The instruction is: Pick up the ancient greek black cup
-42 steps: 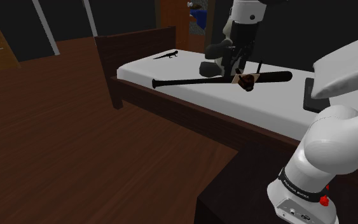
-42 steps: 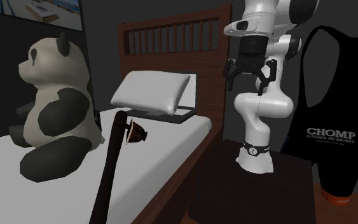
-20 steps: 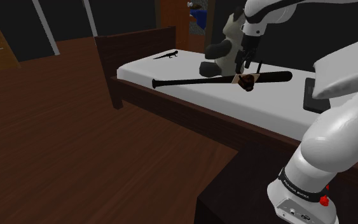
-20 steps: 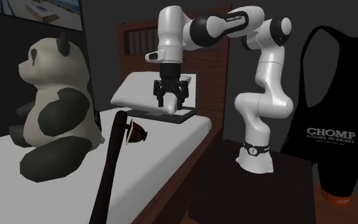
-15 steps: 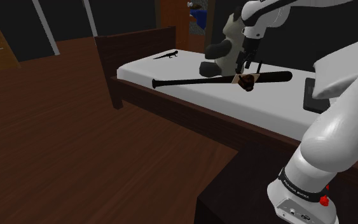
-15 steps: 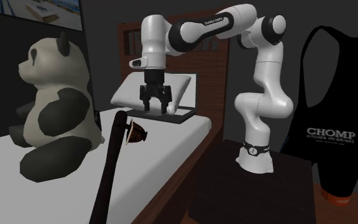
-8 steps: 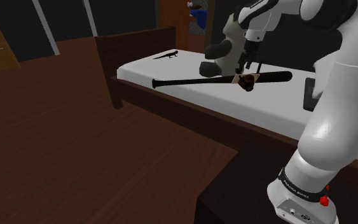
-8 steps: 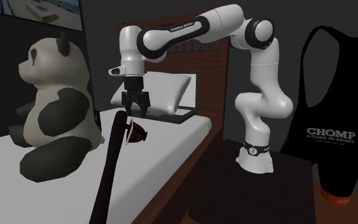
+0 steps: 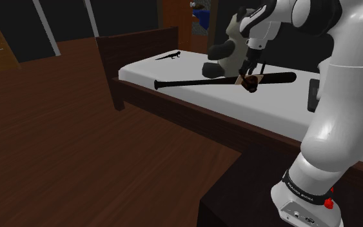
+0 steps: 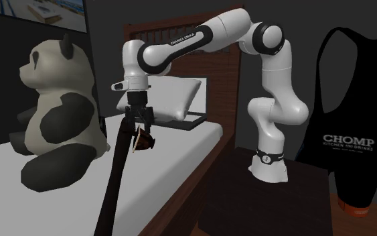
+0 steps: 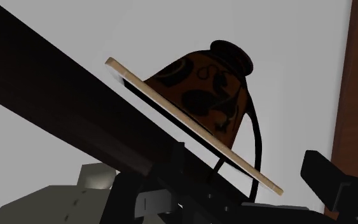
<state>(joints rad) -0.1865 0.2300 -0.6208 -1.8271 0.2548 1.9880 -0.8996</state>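
— Where is the pincer (image 10: 140,123)?
— Just above the cup (image 10: 144,142), pointing down at it. Its two fingers (image 11: 336,184) stand wide apart and hold nothing; neither touches the cup.
— And the cup itself?
— One cup, lying on its side on the white bed (image 10: 180,171), a thin, flat, pale-edged thing between it and the bat (image 10: 116,174). In the wrist view it is reddish-brown with black figures, a black foot and a thin black handle.
— How many bats?
— One, long and black, lying across the bed. In the second exterior view the cup sits just to its right.
— What else is on the bed?
— One panda toy (image 10: 53,121), sitting to the left of the bat in that view. One pale pillow (image 10: 167,94) near the headboard (image 10: 187,40), propped over one flat black board (image 10: 192,123). In the shoulder view there is also one small black lizard (image 9: 170,56) near the footboard (image 9: 141,46), well apart from the cup.
— The arm?
— One white arm (image 10: 207,30), arching from its dark stand (image 10: 267,201) beside the bed, out over the pillow to the cup.
— Anything past the stand?
— One black bib garment (image 10: 354,127) lettered CHOMP, on the second exterior view's right, and one framed picture (image 10: 46,10) on the wall above the panda toy
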